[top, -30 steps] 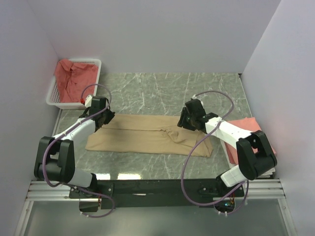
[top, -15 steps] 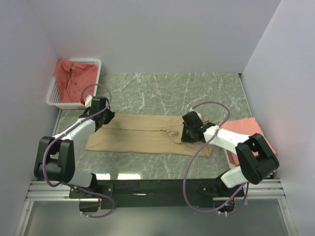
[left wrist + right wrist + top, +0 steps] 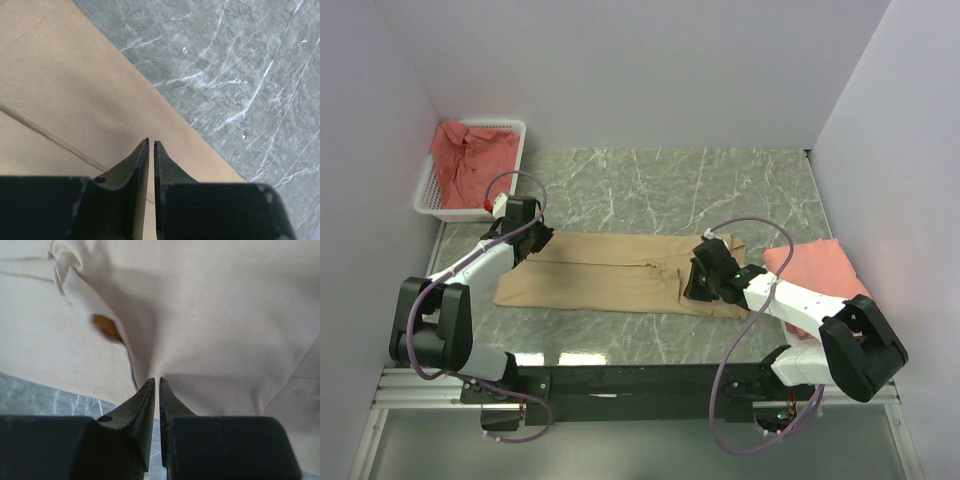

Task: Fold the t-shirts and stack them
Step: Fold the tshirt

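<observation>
Two grippers are on the tan trousers [image 3: 620,275], which lie spread flat across the middle of the table [image 3: 650,185]. The right gripper [image 3: 155,380] is clenched on a small gather of cloth near the trousers' right end, with creases running into its tips. The left gripper [image 3: 151,142] sits at the trousers' far left corner, jaws drawn almost together; I cannot tell whether cloth is between them.

My worry is that the right pinch is thin and may hold only the top layer, so a lift could slip or drag the fold crooked. If the left side holds nothing, the whole pair may slide.

The table looks like smooth grey-green marble. Pale walls [image 3: 620,70] close three sides. Beyond the trousers' left corner a white basket [image 3: 425,195] holds pink shirts [image 3: 470,160]. A folded pink shirt [image 3: 820,270] lies just right of the tan trousers.
</observation>
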`<action>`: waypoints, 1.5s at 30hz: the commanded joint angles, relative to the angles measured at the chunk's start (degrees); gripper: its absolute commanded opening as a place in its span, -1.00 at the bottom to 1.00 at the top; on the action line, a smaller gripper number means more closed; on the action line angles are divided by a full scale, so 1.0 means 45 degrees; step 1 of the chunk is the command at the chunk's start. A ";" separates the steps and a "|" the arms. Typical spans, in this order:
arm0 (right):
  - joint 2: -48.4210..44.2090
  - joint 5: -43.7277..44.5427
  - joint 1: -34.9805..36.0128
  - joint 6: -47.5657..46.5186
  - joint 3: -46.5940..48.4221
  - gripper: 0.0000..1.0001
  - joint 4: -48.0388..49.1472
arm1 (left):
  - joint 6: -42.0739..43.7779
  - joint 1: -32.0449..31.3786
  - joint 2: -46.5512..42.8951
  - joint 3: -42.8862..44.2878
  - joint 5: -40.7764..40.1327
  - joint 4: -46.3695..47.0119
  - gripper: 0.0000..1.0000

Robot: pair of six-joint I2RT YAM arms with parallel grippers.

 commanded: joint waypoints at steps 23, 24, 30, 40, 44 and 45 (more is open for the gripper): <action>0.1737 0.1183 -0.0162 0.1435 0.1610 -0.75 0.1775 | -0.0362 -0.0053 -0.0569 0.0350 -0.0852 -0.0709 -0.64; 0.2010 0.0793 0.0032 0.1415 0.1707 -0.75 0.1971 | -0.0576 -0.0053 -0.0666 0.0330 -0.1376 -0.1136 -0.61; 0.2209 0.1004 0.1146 0.1493 0.2021 -0.75 0.1953 | -0.1299 0.0200 -0.0746 0.0349 -0.2728 -0.2252 -0.47; 0.2891 -0.0109 0.1166 0.0693 0.2547 -0.74 0.2540 | -0.1711 0.1509 0.0270 0.0466 -0.2825 -0.2390 -0.45; 0.2989 0.0027 0.1166 0.0712 0.2995 -0.73 0.2578 | -0.1964 0.1724 0.0543 0.0467 -0.3197 -0.2411 -0.41; 0.3009 -0.0011 0.1166 0.0712 0.3113 -0.72 0.2578 | -0.2004 0.1821 0.0602 0.0467 -0.3159 -0.2332 -0.40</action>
